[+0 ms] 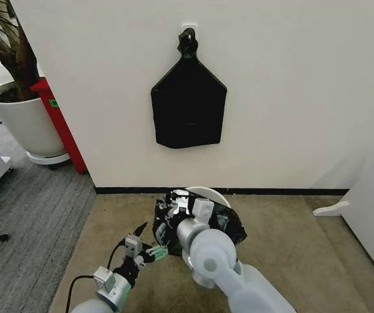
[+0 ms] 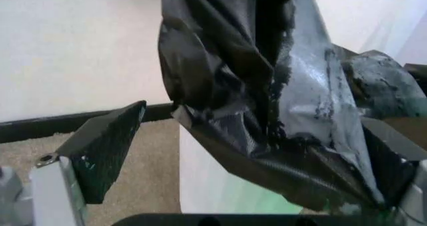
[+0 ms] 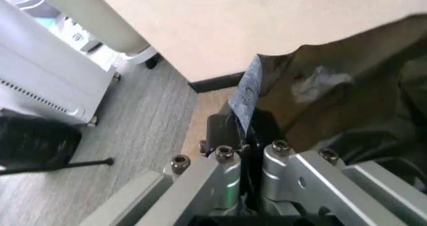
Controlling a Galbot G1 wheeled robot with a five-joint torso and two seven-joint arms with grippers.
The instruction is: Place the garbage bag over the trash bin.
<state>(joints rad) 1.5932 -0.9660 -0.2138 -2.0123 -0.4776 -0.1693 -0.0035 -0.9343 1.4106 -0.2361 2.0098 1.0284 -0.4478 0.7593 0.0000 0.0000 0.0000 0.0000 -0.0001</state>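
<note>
The trash bin stands on the tan carpet against the wall, its cream rim showing behind the arms. The glossy black garbage bag is bunched around the bin's top. My right gripper reaches in over the bin and, in the right wrist view, the right gripper is shut on a fold of the bag. My left gripper sits at the bin's left side, open. In the left wrist view the bag drapes over one finger of the left gripper, with the bin's wall beneath.
A flat black bundle hangs from a wall hook above the bin. A large white plant pot and a red panel stand at the left on grey flooring. White furniture borders the right side.
</note>
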